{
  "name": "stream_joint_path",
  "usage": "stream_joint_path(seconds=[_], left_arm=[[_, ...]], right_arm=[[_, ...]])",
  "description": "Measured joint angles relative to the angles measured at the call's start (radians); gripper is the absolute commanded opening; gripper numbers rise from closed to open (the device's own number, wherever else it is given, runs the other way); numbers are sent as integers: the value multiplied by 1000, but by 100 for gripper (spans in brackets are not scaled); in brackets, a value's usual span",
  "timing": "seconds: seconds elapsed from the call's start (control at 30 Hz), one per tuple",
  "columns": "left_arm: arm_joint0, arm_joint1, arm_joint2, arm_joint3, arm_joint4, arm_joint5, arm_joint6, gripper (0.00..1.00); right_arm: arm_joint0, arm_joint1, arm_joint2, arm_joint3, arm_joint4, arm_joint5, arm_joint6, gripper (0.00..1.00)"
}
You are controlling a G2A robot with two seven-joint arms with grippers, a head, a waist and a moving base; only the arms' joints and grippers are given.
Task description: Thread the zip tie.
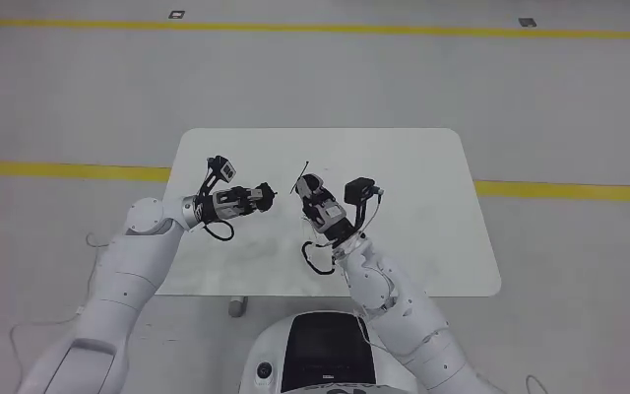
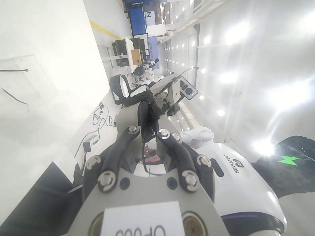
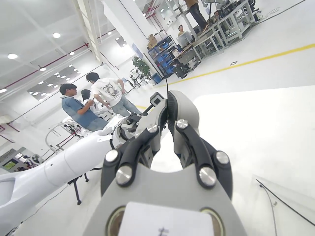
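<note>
Right wrist view: the right gripper is seen closed tight on a black zip tie, whose thin tail stands up out of the fingertips. In the left wrist view the left gripper is likewise drawn together, and a dark strand is pinched between its pads. The strand is judged to be a zip tie end, though it cannot be told whether it belongs to the same tie. In the top view both grippers are found above the white table, tips facing, near each other but apart.

The step in hand is judged to be the lining-up of tail and head. It is best done slowly. The free tail should be pointed straight at the opening, since so thin a tail is expected to flex and glance off. One gripper is better held as a fixed target while the other is advanced along the tail's own line. Neither grip should be loosened until the tail is seen through.

Open room is offered over the far half of the table and to either side of the arms. Spare zip ties on a clear sheet lie on the table away from both grippers, and should be kept out of any downward sweep. The near table edge is crossed by the right forearm and the left edge by the left arm, so little room is left for drawing back.
</note>
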Motion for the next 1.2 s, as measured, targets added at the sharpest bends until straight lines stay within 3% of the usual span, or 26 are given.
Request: stream_joint_path(seconds=[0.27, 0.67, 0.87, 1.2], left_arm=[[0, 0, 0, 0, 0, 0, 0, 0], [0, 0, 0, 0, 0, 0, 0, 0], [0, 0, 0, 0, 0, 0, 0, 0], [0, 0, 0, 0, 0, 0, 0, 0]], right_arm=[[22, -12, -46, 47, 13, 1, -46, 0], [29, -14, -52, 54, 3, 1, -61, 0], [19, -13, -72, 33, -62, 23, -75, 0], [38, -21, -96, 59, -111, 68, -119, 0]])
